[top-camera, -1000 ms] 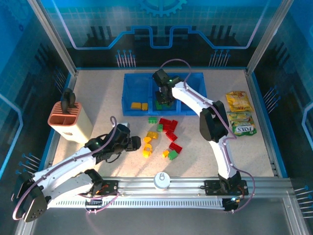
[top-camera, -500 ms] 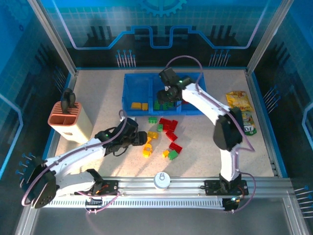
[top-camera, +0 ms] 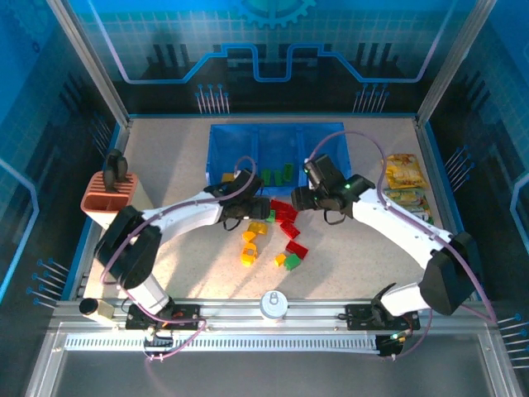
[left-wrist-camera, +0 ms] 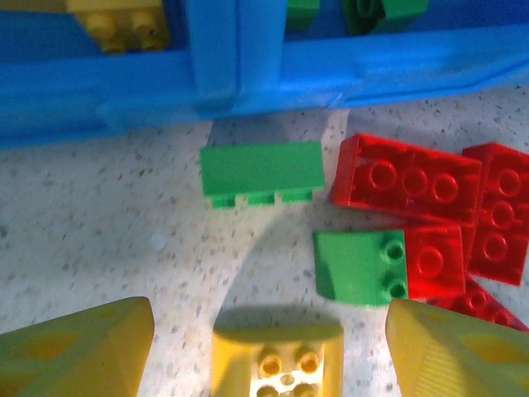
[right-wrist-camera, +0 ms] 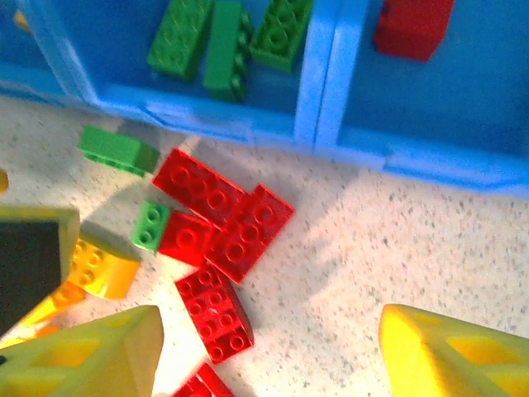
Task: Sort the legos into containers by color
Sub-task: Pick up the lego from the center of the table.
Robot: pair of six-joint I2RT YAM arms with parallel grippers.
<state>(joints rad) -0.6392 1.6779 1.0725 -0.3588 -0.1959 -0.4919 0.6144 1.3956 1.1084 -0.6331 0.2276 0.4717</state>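
Observation:
The blue tray (top-camera: 216, 141) sits at the back of the table. Yellow legos (left-wrist-camera: 124, 21) lie in its left compartment, green ones (right-wrist-camera: 223, 37) in the middle and a red one (right-wrist-camera: 413, 25) in the right. Loose legos lie in front of it: a red cluster (top-camera: 288, 217), a green brick (left-wrist-camera: 260, 172), yellow ones (top-camera: 250, 251). My left gripper (top-camera: 260, 211) is open, with a yellow brick (left-wrist-camera: 277, 360) on the table between its fingers, touching neither. My right gripper (top-camera: 299, 201) hangs open over the red cluster, a red brick (right-wrist-camera: 213, 310) by its left finger.
A salmon slotted holder (top-camera: 111, 198) with black utensils stands at the left. Snack packets (top-camera: 403, 186) lie at the right edge. A white round knob (top-camera: 272, 303) sits on the front rail. Both arms reach in toward the middle.
My right gripper opened over the tray's middle compartment, then drew back to the red pile. My left arm swung forward and right, up to the loose bricks.

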